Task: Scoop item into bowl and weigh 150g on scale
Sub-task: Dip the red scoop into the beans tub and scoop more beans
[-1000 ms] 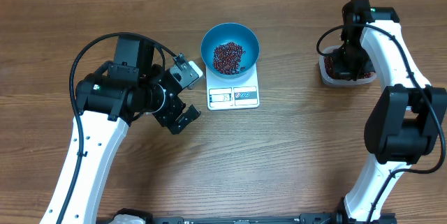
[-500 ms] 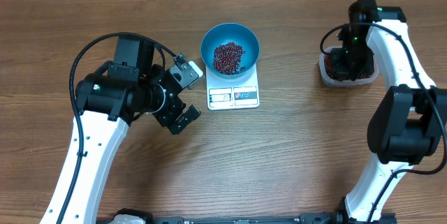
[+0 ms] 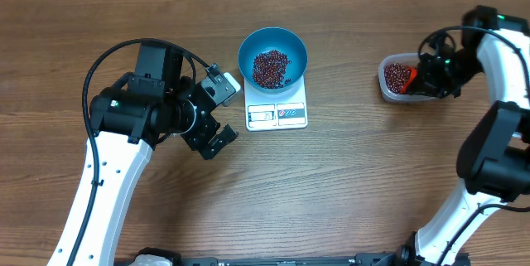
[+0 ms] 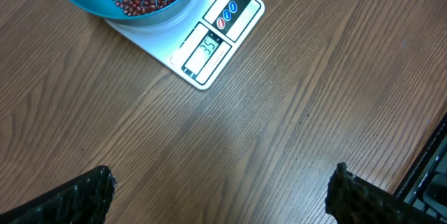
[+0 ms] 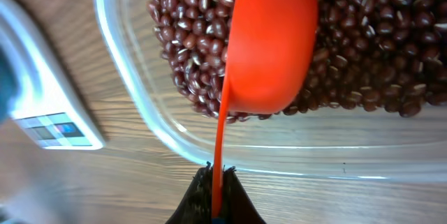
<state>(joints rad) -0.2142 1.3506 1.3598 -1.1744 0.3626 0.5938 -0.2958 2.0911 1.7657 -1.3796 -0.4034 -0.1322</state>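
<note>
- The right gripper point(image 5: 215, 195) is pinched tight on the thin handle of an orange scoop point(image 5: 269, 42), whose cup lies on the beans point(image 5: 377, 49) in a clear tub point(image 5: 140, 123).
- The left gripper point(image 4: 222, 195) is spread wide and holds nothing (it hangs left of the scale point(image 3: 277, 114)).
- The blue bowl point(image 3: 246, 55) sits on the scale with some beans inside.

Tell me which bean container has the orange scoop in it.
The clear tub at the right, scoop in its beans; the blue bowl on the scale holds beans only.
</note>
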